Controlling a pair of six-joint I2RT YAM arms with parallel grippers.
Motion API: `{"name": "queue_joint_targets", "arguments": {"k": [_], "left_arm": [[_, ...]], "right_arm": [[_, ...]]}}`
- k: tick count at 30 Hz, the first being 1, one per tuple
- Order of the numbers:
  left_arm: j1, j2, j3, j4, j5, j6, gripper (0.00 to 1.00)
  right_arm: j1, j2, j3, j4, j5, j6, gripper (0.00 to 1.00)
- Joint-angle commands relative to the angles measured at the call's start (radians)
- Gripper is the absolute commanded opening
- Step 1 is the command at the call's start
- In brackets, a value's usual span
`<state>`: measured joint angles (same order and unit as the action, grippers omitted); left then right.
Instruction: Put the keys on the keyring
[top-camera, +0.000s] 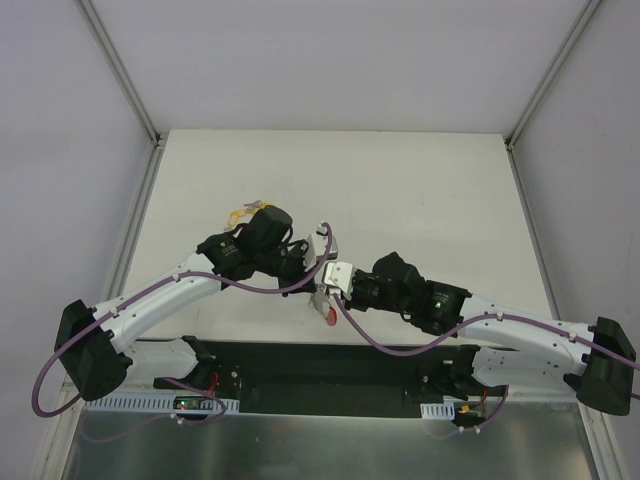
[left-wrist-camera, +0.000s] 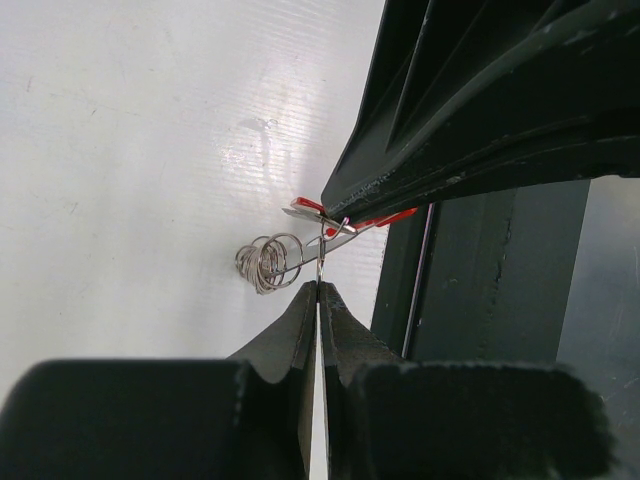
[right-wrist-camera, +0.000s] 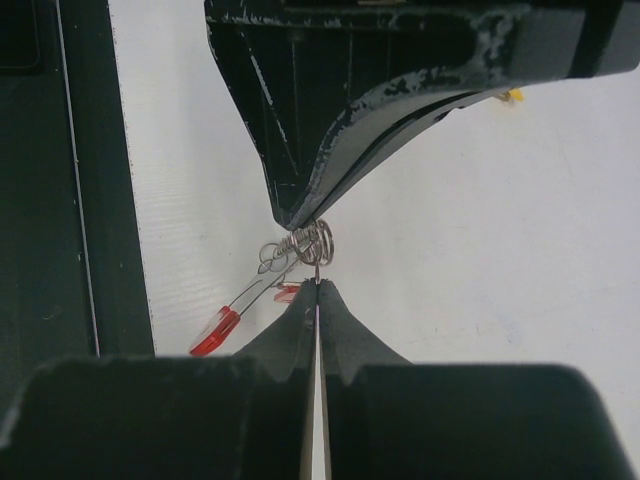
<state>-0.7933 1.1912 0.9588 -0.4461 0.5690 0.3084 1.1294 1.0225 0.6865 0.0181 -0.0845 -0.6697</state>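
Note:
The keyring hangs between my two grippers over the table's near edge. Its silvery ribbed coil (left-wrist-camera: 268, 262) shows in the left wrist view, and also in the right wrist view (right-wrist-camera: 312, 243). Its red plastic part (right-wrist-camera: 215, 332) hangs below on a thin silvery stem and shows as a red spot from above (top-camera: 331, 318). My left gripper (left-wrist-camera: 318, 285) is shut on a thin wire loop at the coil. My right gripper (right-wrist-camera: 318, 283) is shut on another thin loop of it. They meet tip to tip, left (top-camera: 318, 272) and right (top-camera: 332, 292). I cannot single out any key.
A small yellow object (top-camera: 245, 212) lies on the white table behind the left arm; it also shows in the right wrist view (right-wrist-camera: 512, 95). The black base rail (top-camera: 330, 365) runs along the near edge under the grippers. White walls enclose the table (top-camera: 400, 190).

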Motion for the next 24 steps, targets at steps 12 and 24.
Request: {"name": "queue_joint_targets", "arguments": {"k": [12,24], "left_arm": [[-0.012,-0.004,0.026,0.020,0.028,0.029,0.00],[-0.014,-0.002,0.026,0.020,0.026,0.031,0.00]], "right_arm": [[-0.014,-0.010,0.042,0.042,-0.004,0.027,0.01],[-0.019,-0.006,0.039,0.060,-0.027,0.038,0.01]]}}
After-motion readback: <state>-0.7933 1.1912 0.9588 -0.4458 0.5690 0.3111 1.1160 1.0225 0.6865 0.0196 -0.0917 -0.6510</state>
